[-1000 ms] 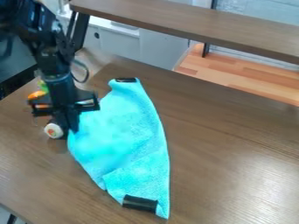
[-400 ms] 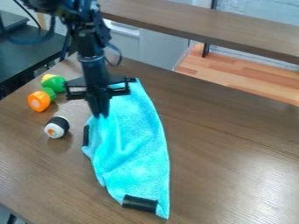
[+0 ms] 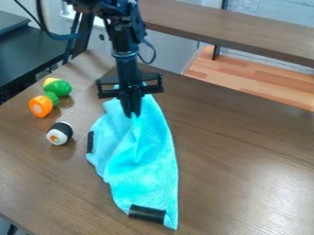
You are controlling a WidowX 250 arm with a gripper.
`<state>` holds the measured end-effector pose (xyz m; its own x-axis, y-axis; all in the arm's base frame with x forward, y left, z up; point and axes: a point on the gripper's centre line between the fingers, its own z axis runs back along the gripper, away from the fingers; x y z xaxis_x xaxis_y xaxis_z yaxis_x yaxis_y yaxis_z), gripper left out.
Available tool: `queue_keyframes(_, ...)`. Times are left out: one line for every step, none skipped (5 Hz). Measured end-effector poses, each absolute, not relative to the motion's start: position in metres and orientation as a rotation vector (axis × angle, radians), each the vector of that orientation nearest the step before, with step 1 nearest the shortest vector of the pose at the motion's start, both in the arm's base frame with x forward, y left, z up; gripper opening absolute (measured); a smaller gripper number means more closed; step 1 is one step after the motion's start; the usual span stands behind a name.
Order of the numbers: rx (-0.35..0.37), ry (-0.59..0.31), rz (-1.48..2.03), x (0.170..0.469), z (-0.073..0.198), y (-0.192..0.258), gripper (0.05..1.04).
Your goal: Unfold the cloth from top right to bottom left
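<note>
Cloth (image 3: 144, 186) pinched near its upper end by the gripper (image 3: 131, 114)

Turquoise cloth lies rumpled on the brown worktop (image 3: 245, 160), left of the picture's centre. Long shape, running from just below the arm (image 3: 126, 59) down to a narrow point at lower right. Raised crease starts at the gripper's tips and runs down the middle. Two black strips on it: one (image 3: 90, 142) on the left edge, near upright; the other (image 3: 147, 214) slantwise across the bottom end, close to the point.

Black arm enters from the top edge, gripper hanging almost straight down. Jaws drawn close together, clamped on a fold of the cloth.

Left of the cloth, well apart from the jaws: sushi roll (image 3: 59, 133), white with a dark band, nearest the cloth's left strip. Farther up and left, an orange piece (image 3: 41, 106) with a green end; just beside it, near the worktop's far left edge, a green-and-yellow piece (image 3: 58, 87).

Behind, a brown wooden shelf (image 3: 221, 30) crosses the top right. Dark table (image 3: 30, 57) at upper left.
</note>
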<state>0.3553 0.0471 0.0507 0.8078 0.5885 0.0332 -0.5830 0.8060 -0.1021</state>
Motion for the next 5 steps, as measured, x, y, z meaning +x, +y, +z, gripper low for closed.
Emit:
queue_keyframes(-0.090,-0.062,0.625,0.370,0.051,0.031,0.056)
queue_keyframes(-0.102,-0.065,0.624,0.384,0.046,0.022,0.056)
queue_keyframes(-0.110,-0.076,0.633,0.393,0.049,0.016,0.056)
queue_keyframes(-0.120,-0.099,0.607,0.405,0.050,0.002,0.056)
queue_keyframes(-0.136,-0.134,0.590,0.415,0.050,-0.002,0.056)
